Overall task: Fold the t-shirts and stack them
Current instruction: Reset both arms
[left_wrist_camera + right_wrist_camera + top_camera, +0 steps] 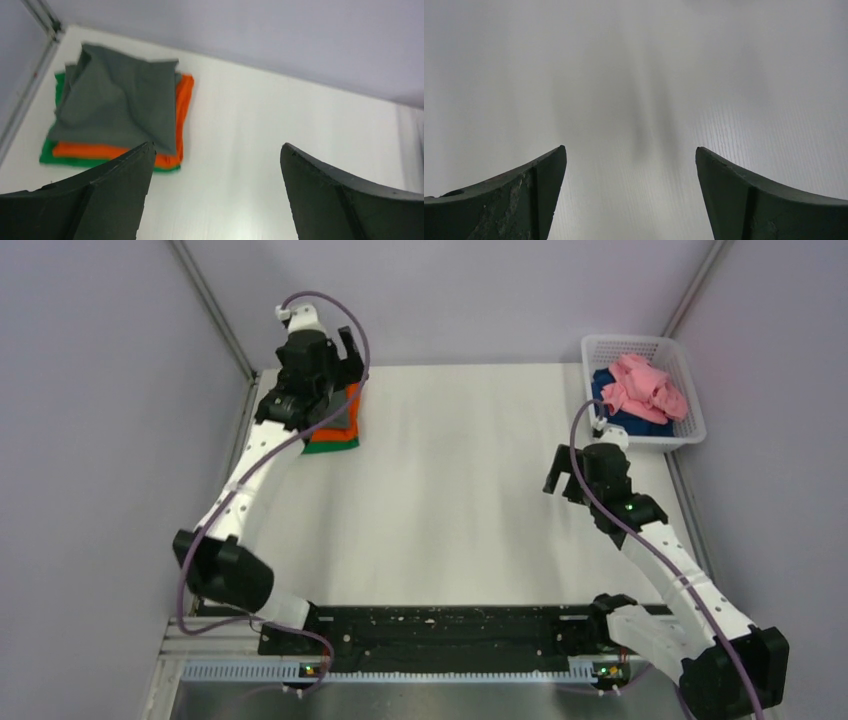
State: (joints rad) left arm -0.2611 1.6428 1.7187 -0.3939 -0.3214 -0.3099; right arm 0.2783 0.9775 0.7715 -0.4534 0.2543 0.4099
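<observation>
A dark grey t-shirt (120,105) lies folded, a little rumpled, on top of a folded orange t-shirt (182,115) and a green one (55,155), stacked at the table's far left. In the top view the left arm hides most of the stack; the orange (350,410) and green (330,445) edges show. My left gripper (217,146) is open and empty, above and just right of the stack (340,365). My right gripper (630,149) is open and empty over bare table at the right (562,485). A pink t-shirt (645,385) and a dark blue one (625,420) lie crumpled in the basket.
A white mesh basket (640,341) stands at the far right corner of the white table (450,490). Grey walls with metal posts close in the left, back and right sides. A black rail runs along the near edge between the arm bases.
</observation>
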